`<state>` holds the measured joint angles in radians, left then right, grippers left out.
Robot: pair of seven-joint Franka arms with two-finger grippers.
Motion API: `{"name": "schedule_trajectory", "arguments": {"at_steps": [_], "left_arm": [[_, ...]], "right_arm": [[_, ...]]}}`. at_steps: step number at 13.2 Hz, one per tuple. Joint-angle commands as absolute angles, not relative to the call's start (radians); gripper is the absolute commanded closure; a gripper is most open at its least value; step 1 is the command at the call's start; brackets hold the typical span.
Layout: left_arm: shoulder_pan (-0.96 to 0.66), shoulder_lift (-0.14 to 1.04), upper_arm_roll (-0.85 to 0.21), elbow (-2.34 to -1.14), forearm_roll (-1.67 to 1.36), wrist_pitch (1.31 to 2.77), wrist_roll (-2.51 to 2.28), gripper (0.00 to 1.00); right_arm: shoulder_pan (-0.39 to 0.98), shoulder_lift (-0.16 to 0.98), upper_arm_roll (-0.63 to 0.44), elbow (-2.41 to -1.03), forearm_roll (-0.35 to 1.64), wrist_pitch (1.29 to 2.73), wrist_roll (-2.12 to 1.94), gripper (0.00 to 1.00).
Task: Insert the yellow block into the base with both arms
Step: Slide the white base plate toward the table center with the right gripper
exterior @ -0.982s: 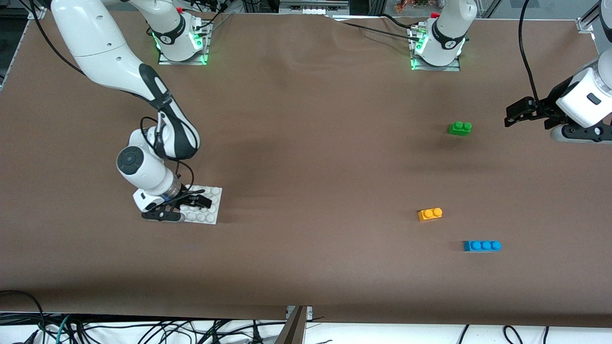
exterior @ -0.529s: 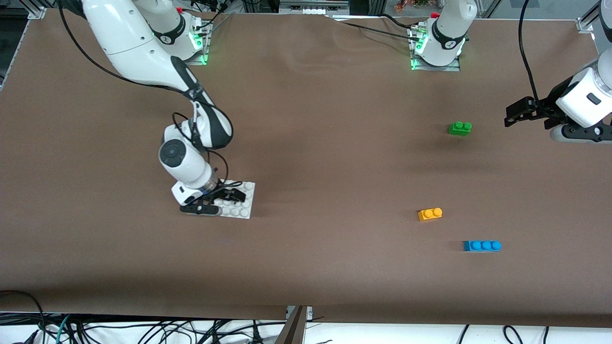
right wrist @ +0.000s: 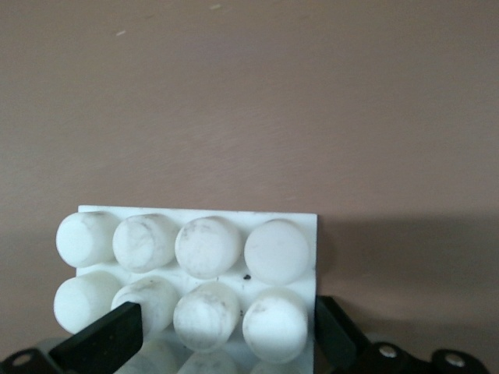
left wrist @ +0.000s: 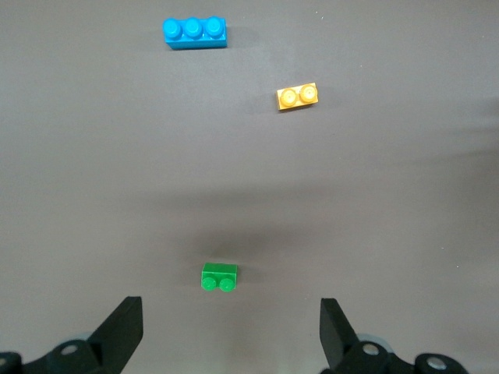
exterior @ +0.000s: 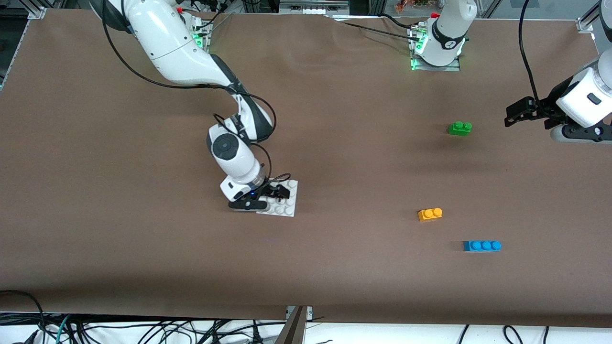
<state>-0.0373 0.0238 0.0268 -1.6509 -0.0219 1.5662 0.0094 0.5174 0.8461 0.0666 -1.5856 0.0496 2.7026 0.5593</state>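
Note:
The yellow block (exterior: pixel 430 214) lies on the brown table toward the left arm's end; the left wrist view shows its two studs (left wrist: pixel 297 97). The white studded base (exterior: pixel 287 204) sits low on the table near the middle, and my right gripper (exterior: pixel 277 192) is open around it. In the right wrist view the black fingers (right wrist: pixel 105 343) stand open on both sides of the base (right wrist: pixel 195 241), right gripper (right wrist: pixel 226 323). My left gripper (exterior: pixel 514 113) hangs open and empty over the table's left-arm end, beside the green brick; left gripper (left wrist: pixel 230 312) shows wide jaws.
A green two-stud brick (exterior: pixel 460 128) lies farther from the front camera than the yellow block; it also shows in the left wrist view as the green brick (left wrist: pixel 219 277). A blue three-stud brick (exterior: pixel 482 245) lies nearer the front camera, blue brick (left wrist: pixel 195 33).
My right arm has pushed the base along the table from the right arm's end toward the middle. The left arm and the three bricks have not moved.

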Motion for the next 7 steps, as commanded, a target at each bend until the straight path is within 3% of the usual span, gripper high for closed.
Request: {"name": "schedule_trajectory", "arguments": {"at_steps": [1,7], "left_arm": [[-0.041,0.040,0.028,-1.617,-0.002,1.542,0.025,0.00],[-0.041,0.040,0.029,-1.618,0.000,1.539,0.026,0.00]], "right_arm": [[0.581,0.911,0.074,-1.497,0.038,2.701,0.583,0.00],[0.684,0.974,0.074,-1.376,0.038,2.701,0.640,0.00]]}}
